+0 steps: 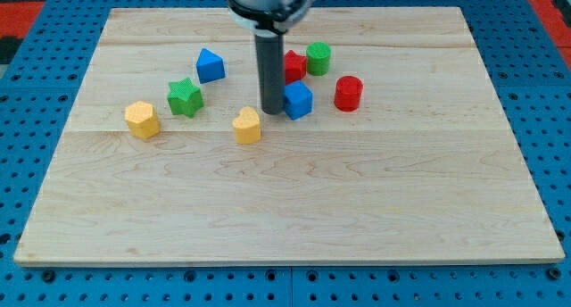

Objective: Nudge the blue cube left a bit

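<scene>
My arm ends in a straight, round rod (pixel 271 70). It is dark grey and smooth, a bit shiny down one side. At the top it goes into a wider round black collar (pixel 268 4). My tip (pixel 272 112) is flat and plain.

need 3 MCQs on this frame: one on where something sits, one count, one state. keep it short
1. My tip stands where relative to the blue cube?
A. at its left side
B. at its right side
C. far below it

2. How many yellow blocks lie on the board?
A. one
B. two
C. three

3. What is the red cylinder's state?
A. stacked on another block
C. off the board
B. standing alone, touching nothing

Answers: 1 A, the rod's end sits right at the cube's left face. 2 B, a yellow heart and a yellow hexagon-like block. 3 B, bare wood shows all round it.
</scene>
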Robot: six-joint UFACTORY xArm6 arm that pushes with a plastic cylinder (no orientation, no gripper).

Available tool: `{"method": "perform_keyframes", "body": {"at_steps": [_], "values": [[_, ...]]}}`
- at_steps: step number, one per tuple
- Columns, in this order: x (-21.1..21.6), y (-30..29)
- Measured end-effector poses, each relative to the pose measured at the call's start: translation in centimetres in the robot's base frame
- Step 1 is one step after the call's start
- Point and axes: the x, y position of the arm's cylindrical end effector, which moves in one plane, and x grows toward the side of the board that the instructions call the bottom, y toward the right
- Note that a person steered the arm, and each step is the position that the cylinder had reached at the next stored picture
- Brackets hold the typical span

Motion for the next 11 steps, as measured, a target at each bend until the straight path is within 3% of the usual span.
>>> {"method": "perform_keyframes", "body": {"at_steps": [2,4,8,9,11], "values": [[0.9,9.5],[-3.5,8.1],[1.0,5.7],[0.4,5.6],[-4.2,7.4]]}}
